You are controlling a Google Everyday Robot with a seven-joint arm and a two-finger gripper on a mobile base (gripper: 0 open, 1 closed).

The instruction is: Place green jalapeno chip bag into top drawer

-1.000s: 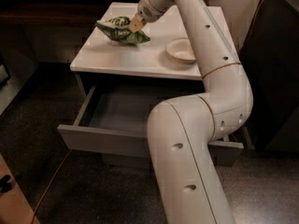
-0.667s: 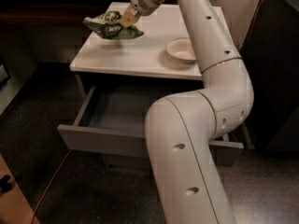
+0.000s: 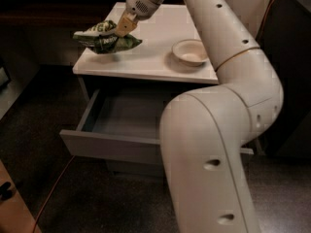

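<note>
Hanging over the left of the worktop [image 3: 150,30], the gripper [image 3: 124,27] was clamped on the green jalapeno chip bag [image 3: 103,41]. The top drawer [image 3: 112,147] stood open below; a bowl [image 3: 190,51] sat farther right.

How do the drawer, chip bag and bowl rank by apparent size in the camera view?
Drawer, largest.
Chip bag, gripped by the claw above the tabletop's corner.
Bowl, smallest.

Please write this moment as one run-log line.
tool: shut on green jalapeno chip bag, over tabletop left edge | top drawer: open, bag not inside | bowl: on tabletop
</note>
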